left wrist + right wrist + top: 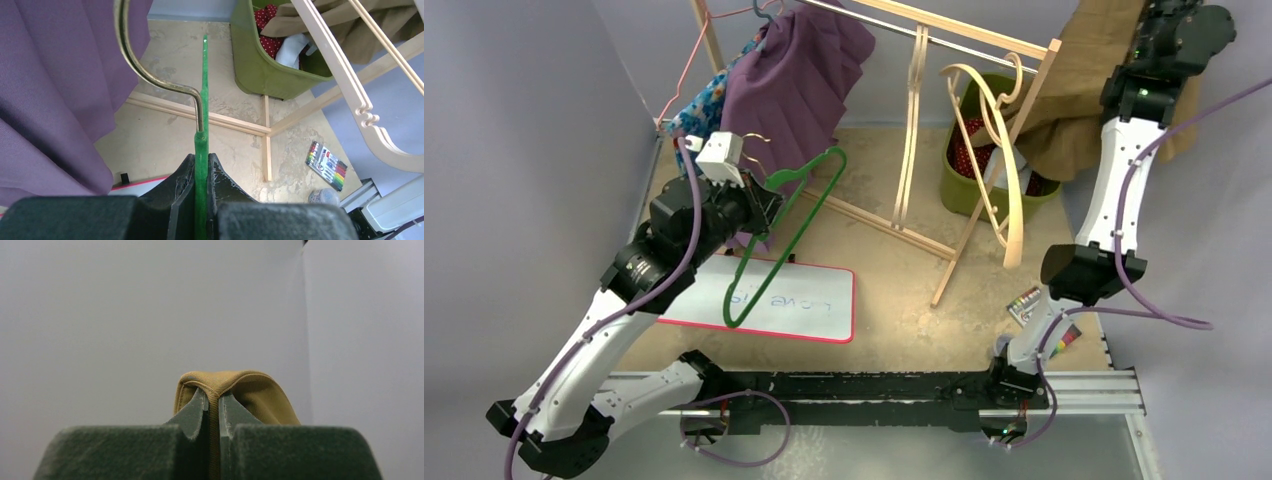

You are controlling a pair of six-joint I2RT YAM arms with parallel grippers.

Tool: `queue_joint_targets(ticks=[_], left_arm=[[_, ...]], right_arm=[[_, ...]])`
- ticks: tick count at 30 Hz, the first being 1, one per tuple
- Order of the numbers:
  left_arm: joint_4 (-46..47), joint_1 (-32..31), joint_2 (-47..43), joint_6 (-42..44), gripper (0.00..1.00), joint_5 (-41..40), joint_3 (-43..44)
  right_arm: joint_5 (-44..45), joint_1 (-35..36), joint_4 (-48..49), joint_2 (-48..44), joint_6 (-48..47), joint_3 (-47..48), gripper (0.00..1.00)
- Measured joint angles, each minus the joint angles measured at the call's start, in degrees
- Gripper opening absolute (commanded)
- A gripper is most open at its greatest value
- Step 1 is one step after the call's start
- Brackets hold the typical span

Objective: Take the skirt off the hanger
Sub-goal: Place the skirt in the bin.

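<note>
My left gripper (pixel 759 195) is shut on a bare green hanger (pixel 786 235) and holds it tilted above the floor; the green neck (pixel 201 165) sits pinched between its jaws, with the brass hook (pixel 150 75) curving up to the left. My right gripper (pixel 1169 25) is raised high at the back right and is shut on the tan skirt (pixel 1089 90), which hangs down over the green bin. In the right wrist view the skirt's folded edge (pixel 235 390) is pinched between the jaws.
A wooden rack (pixel 924 120) holds a purple garment (pixel 789 90), a floral garment (pixel 704 100) and empty cream hangers (pixel 994 150). A green bin (pixel 969 175) of clothes stands behind it. A whiteboard (pixel 809 305) and a marker pack (pixel 1029 303) lie on the floor.
</note>
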Motion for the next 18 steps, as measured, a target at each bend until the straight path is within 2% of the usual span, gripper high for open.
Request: queue_joint_targets(ticks=[11, 14, 18], left_arm=[[0.0, 0.0, -1.4, -0.1, 0.0, -0.7, 0.0], [0.0, 0.0, -1.4, -0.1, 0.0, -0.6, 0.0], [0.0, 0.0, -1.4, -0.3, 0.0, -0.6, 0.0]], right_arm=[[-8.9, 11.1, -1.2, -2.9, 2.1, -24.2, 0.0], [-10.0, 10.5, -1.2, -4.9, 4.5, -30.4, 0.0], [-10.5, 4.3, -1.4, -8.2, 9.3, -37.3, 0.0]])
